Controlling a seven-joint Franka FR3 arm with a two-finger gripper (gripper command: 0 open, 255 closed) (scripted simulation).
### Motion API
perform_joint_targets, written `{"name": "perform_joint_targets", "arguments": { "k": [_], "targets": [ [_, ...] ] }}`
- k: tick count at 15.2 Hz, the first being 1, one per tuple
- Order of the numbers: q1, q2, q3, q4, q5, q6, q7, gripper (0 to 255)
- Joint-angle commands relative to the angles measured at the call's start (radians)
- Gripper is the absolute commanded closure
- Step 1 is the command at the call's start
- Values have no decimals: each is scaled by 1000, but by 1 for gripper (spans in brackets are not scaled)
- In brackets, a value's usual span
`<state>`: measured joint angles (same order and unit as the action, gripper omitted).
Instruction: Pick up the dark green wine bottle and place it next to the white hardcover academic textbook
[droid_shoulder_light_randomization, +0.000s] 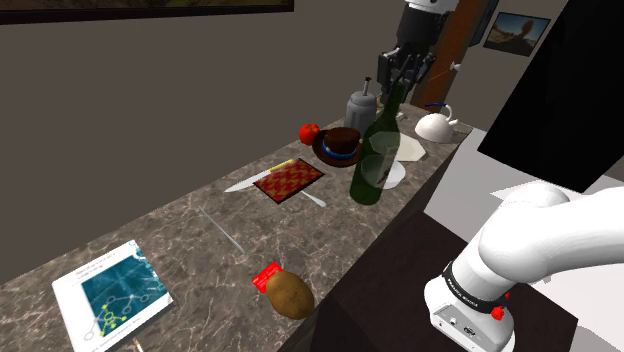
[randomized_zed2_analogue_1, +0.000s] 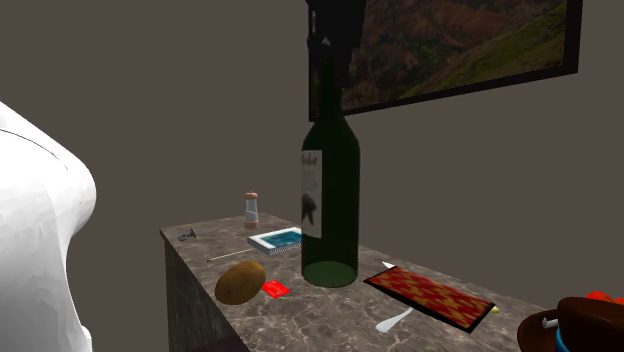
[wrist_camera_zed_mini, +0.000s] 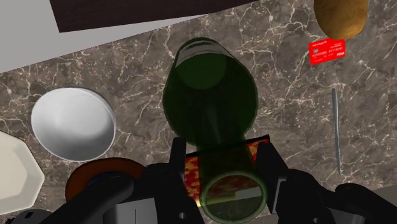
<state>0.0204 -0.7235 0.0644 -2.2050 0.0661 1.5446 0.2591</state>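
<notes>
The Franka arm: glossy white rounded shells, a black joint band with white lettering (red dot beside it), and an all-black hand.

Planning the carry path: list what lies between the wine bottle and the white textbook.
In the shoulder view, a thin rod lies on the counter between wine bottle and textbook.

scene looking pretty dim and flat to me, walls going murky grey-brown, my white arm catching the most light, green bottle glinting pale on its side, marble counter showing only faint shadows
</notes>
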Motion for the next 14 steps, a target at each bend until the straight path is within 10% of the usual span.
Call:
{"name": "perform_joint_targets", "arguments": {
  "k": [1, 14],
  "targets": [
    [-1, 11, -1, 39, -1, -27, 1, 255],
    [-3, 95, -4, 282, -6, -187, 8, 255]
  ]
}}
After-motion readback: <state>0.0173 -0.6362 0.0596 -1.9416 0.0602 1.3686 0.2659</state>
